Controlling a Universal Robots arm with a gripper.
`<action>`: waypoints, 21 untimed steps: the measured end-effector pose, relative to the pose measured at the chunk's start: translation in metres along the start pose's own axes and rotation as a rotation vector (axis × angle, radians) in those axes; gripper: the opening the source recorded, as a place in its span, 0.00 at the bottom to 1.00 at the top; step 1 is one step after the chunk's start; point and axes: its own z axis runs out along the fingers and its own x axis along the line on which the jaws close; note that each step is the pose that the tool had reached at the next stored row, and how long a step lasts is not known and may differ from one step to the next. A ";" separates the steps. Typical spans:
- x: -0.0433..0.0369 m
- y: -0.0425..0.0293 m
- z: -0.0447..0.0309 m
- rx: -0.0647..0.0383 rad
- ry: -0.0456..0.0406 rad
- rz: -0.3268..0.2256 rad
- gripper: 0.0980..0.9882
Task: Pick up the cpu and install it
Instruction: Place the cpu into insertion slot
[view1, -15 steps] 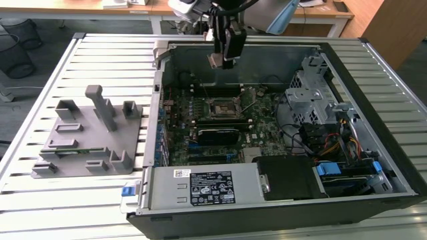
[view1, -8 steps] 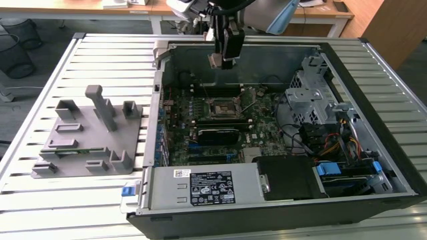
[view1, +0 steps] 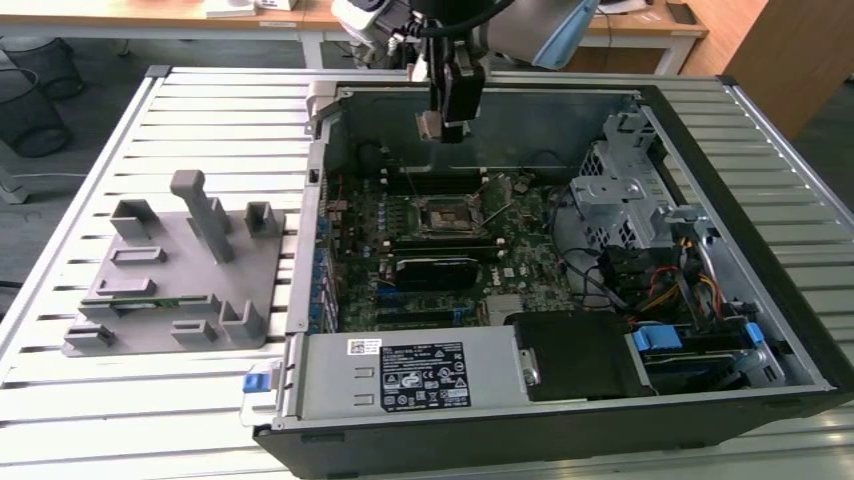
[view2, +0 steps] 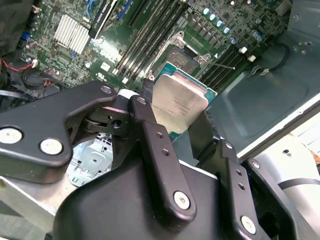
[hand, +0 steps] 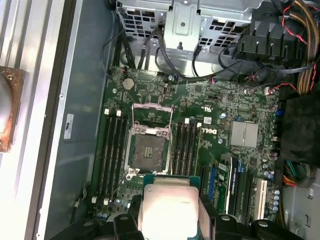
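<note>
Robot arm carries chip toward board: the gripper (view1: 441, 125) hangs at upper centre of the exterior view, above the open computer case (view1: 534, 120) on the slatted bench (view1: 214, 110). Its fingers (view2: 150, 130) are clenched on the cpu (view2: 181, 102) by two opposite edges. The carry-to-install step appears in hand, with the chip aloft and well apart from the empty socket (hand: 149, 145) on the motherboard (view1: 521, 250) below. Seating it would call for squaring the chip over the socket and keeping it level. The cpu shows a silvery-grey lid, faintly printed, over a thin green rim.
</note>
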 end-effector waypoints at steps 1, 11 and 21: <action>0.0001 -0.0009 0.0018 0.000 -0.0001 0.002 0.49; 0.0003 -0.0014 0.0087 -0.002 -0.0075 0.045 0.49; 0.0051 0.0091 0.0245 -0.002 -0.0075 0.045 0.49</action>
